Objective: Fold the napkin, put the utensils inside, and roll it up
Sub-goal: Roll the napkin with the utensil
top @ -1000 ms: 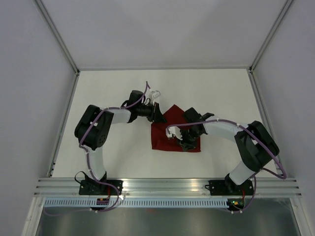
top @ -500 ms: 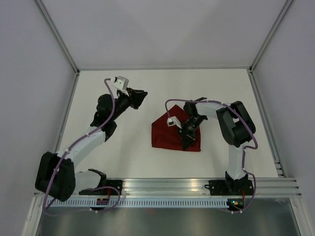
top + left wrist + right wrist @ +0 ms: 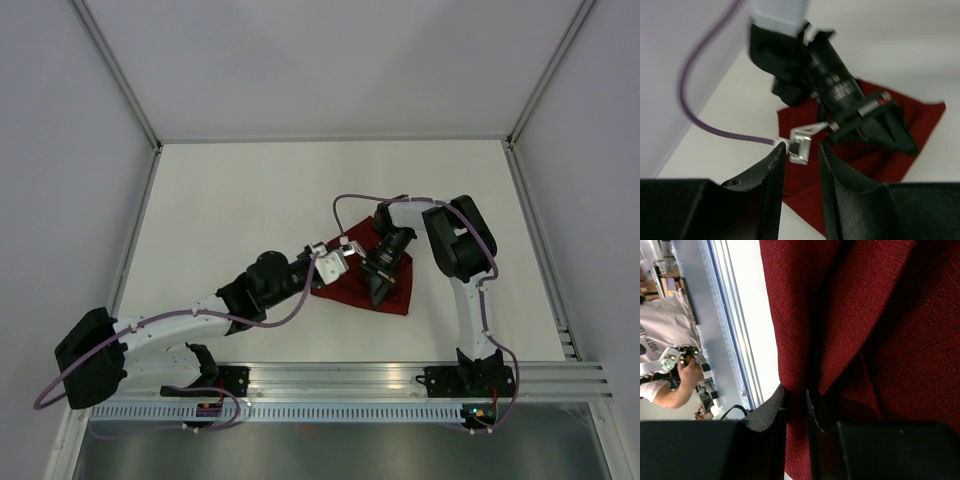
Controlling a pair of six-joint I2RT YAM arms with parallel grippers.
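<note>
The dark red napkin [image 3: 347,291] lies crumpled on the white table, right of centre. My right gripper [image 3: 379,292] points down onto its front edge. In the right wrist view it [image 3: 796,395] is shut on a raised fold of the napkin [image 3: 890,315]. My left gripper [image 3: 318,270] reaches in high from the left and stops at the napkin's left edge. In the left wrist view it [image 3: 801,150] is open with nothing between the fingers. Just past it are the right gripper [image 3: 880,130] and the napkin [image 3: 922,112]. The utensils are out of view.
An aluminium rail [image 3: 340,380] runs along the near table edge, with both arm bases on it. White walls with metal posts [image 3: 120,80] enclose the left, back and right sides. A person [image 3: 662,335] shows beyond the rail in the right wrist view.
My left arm has swung from the far left of the table back to the napkin's left edge, and its jaws have widened. The right gripper has stayed on the napkin.
</note>
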